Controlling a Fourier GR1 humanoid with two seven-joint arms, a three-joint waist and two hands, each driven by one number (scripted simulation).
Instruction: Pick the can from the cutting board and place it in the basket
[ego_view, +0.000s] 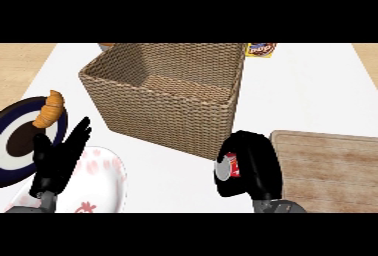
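My right hand (255, 167) is curled round a red can (227, 167) with a silver lid, held off the counter just left of the wooden cutting board (332, 170). Most of the can is hidden by the fingers. The woven basket (159, 107) stands directly above and left of that hand, its open top facing up. My left hand (57, 155) rests open at the lower left, fingers up, holding nothing.
A dark plate (18, 137) with a croissant (49, 109) lies at the left edge. A white plate with pink flowers (100, 182) sits under my left hand. A yellow snack packet (260, 49) lies behind the basket.
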